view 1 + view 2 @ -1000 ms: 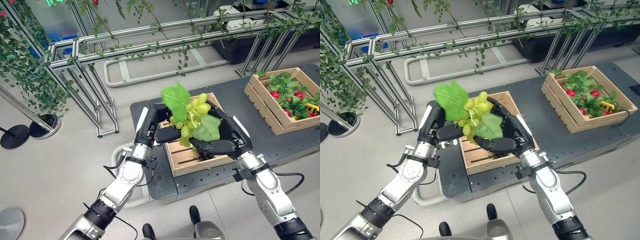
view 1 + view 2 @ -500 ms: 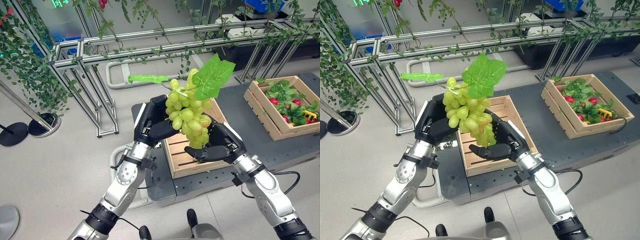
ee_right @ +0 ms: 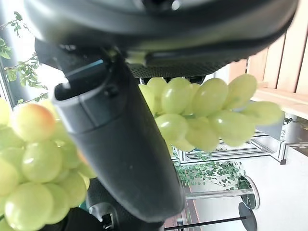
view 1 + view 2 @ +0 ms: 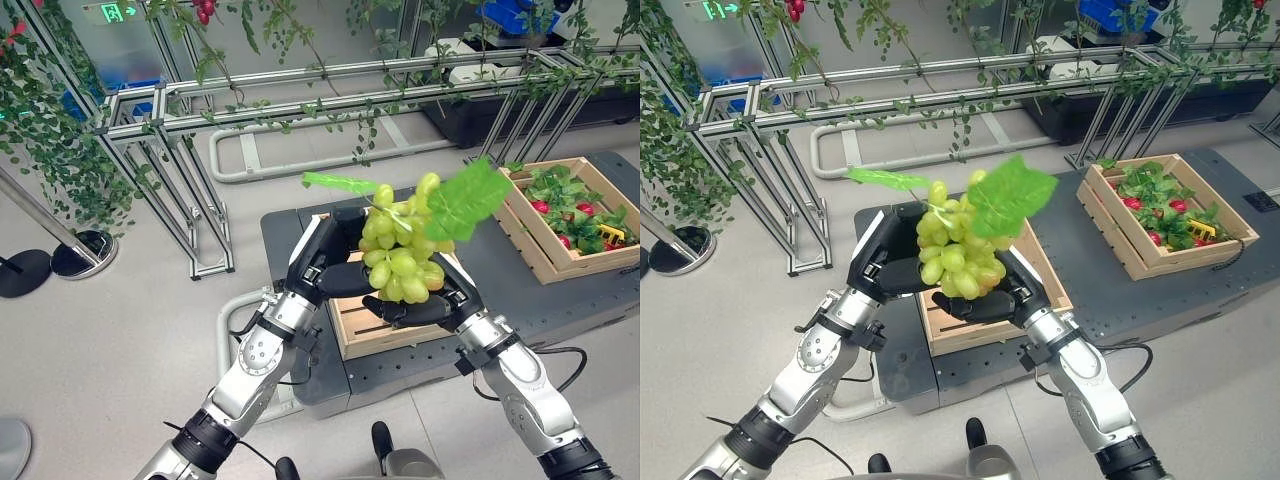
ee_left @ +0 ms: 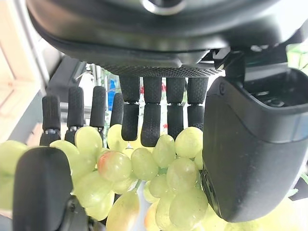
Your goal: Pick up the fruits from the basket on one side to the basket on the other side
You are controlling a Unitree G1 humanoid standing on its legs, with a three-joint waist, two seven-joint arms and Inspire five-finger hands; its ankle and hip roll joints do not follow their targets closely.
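Grapes (image 4: 400, 255) hang from your left robot hand (image 4: 330, 262) beside your open right robot hand (image 4: 428, 308), destination crate (image 4: 528, 238) rightward.

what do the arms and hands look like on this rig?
Both arms are silver-grey metal segments with black joint bands and round joint housings. The left hand and right hand are dark, boxy shells; the fingers have dotted rubbery pads. Thin black cables run at the wrists.

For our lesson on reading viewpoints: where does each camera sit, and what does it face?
Left and right eye views: on the head, looking down at both arms, the left one holding the grape bunch over the near crate.
Left wrist view: behind the left hand, facing grapes.
Right wrist view: behind the right hand, facing grapes.
All share the bunch.
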